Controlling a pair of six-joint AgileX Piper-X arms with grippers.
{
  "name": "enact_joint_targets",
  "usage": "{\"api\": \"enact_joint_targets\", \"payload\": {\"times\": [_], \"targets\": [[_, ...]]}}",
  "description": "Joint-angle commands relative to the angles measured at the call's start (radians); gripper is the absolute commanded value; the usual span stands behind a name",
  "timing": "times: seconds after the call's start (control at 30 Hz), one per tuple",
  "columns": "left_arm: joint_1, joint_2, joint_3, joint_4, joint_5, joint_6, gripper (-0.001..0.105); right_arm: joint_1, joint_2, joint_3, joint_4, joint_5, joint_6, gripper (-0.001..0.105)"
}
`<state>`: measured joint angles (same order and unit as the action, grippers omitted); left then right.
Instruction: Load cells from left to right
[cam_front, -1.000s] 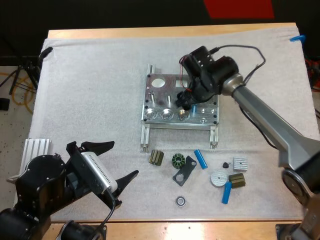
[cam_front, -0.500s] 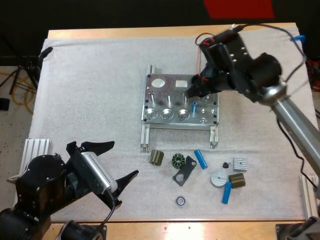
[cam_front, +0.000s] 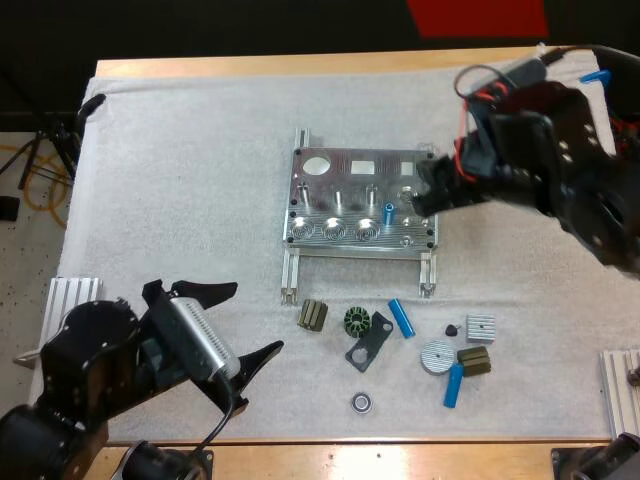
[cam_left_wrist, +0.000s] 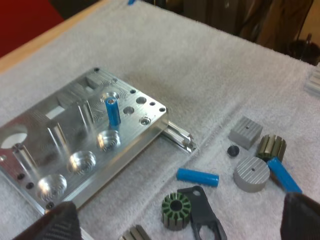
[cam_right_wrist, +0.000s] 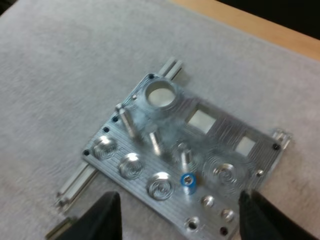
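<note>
The metal fixture lies mid-mat, with one blue cell standing upright in a hole behind its front row of round pockets. Two more blue cells lie loose in front of it, one by the black bracket and one nearer the table edge. My right gripper hovers open at the fixture's right end; in its wrist view the fingers stand wide apart above the standing cell. My left gripper is open and raised at the front left, holding nothing, and looks over the fixture and a loose cell.
Small parts lie in front of the fixture: three stators, a black bracket, a bearing, a grey disc, a grey block. Ribbed metal blocks sit at the left and right mat edges.
My right gripper has let go of the blue cell, left it standing in the fixture, and drawn back up and to the right. The left arm barely shifted.
</note>
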<state>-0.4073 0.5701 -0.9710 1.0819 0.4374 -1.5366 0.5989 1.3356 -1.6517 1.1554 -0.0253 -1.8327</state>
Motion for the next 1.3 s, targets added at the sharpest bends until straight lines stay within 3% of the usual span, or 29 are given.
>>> {"api": "enact_joint_targets", "payload": {"times": [0.0,0.27,0.67,0.93,1.1,1.13,1.27], "targets": [[0.0,0.016,0.0,-0.014,0.008,-0.003,0.078,0.0,-0.046,0.029,0.009,-0.043,-0.009,0.051],[-0.036,0.109,-0.021,-0.085,0.008,0.067,0.078,0.0,-0.277,0.237,0.009,-0.091,0.047,0.051],[-0.251,0.427,-0.132,-0.168,-0.01,0.15,0.078,0.0,-0.679,0.565,0.025,-0.117,0.13,0.051],[-0.323,0.625,-0.152,-0.199,-0.177,0.285,0.078,0.0,-0.831,0.631,0.158,-0.113,0.194,0.051],[-0.326,0.743,-0.155,-0.199,-0.247,0.274,0.078,0.0,-0.861,0.631,0.177,-0.113,0.2,0.051],[-0.326,0.779,-0.164,-0.195,-0.28,0.239,0.078,0.0,-0.861,0.631,0.177,-0.109,0.2,0.051],[-0.33,0.887,-0.221,-0.17,-0.288,0.12,0.078,0.0,-0.861,0.631,0.172,-0.109,0.2,0.051]]}}
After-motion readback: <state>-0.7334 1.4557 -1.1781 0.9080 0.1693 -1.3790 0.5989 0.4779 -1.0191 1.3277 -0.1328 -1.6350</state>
